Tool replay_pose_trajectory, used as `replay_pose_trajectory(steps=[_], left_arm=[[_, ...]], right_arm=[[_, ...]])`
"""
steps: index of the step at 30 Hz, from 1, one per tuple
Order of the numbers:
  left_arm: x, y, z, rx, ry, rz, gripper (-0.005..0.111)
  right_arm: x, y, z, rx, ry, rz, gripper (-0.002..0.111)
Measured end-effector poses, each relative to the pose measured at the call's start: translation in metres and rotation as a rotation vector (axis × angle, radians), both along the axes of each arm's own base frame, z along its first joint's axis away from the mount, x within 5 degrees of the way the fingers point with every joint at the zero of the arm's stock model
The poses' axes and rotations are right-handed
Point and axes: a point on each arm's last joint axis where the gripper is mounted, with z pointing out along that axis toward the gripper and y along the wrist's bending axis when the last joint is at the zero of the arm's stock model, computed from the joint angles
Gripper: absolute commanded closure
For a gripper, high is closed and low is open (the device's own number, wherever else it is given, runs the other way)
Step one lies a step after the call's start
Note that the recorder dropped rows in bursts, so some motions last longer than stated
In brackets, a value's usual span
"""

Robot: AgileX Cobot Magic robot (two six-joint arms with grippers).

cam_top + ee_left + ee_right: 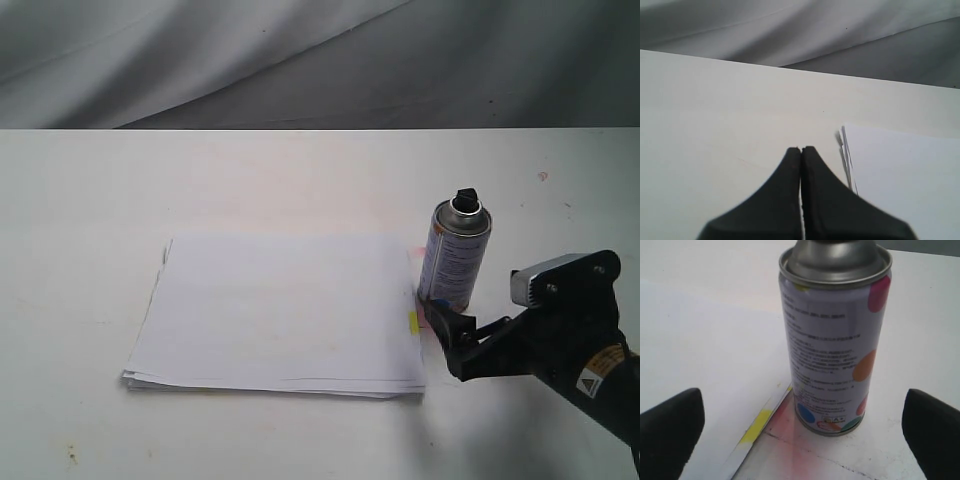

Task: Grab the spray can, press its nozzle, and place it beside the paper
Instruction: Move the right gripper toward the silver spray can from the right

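The spray can [455, 255] stands upright on the white table just right of the paper [280, 312], its black nozzle uncovered. In the right wrist view the spray can [832, 335] shows a printed label with coloured dots and rests free on the table. My right gripper [447, 325] is open just in front of the can's base, its fingers [670, 432] spread wide on either side without touching it. The paper's yellow tab [757, 424] lies by the can. My left gripper [801, 150] is shut and empty above bare table beside the paper [905, 180]; it is out of the exterior view.
A faint pink stain [805, 450] marks the table in front of the can. A grey cloth backdrop [320, 60] hangs behind the table's far edge. Bare white table surrounds the paper on the left and front.
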Motion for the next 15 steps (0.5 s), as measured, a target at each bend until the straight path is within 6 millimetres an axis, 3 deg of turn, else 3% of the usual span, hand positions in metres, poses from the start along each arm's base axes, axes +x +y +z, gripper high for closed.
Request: replay_pose_trajectory(steps=[10, 15], left_arm=[[0.0, 0.0, 0.0, 0.0, 0.0, 0.0, 0.107], [0.0, 0.0, 0.0, 0.0, 0.0, 0.0, 0.107]], right_arm=[[0.001, 0.0, 0.0, 0.0, -0.001, -0.003, 0.003], [0.012, 0.004, 0.005, 0.009, -0.026, -0.005, 0.003]])
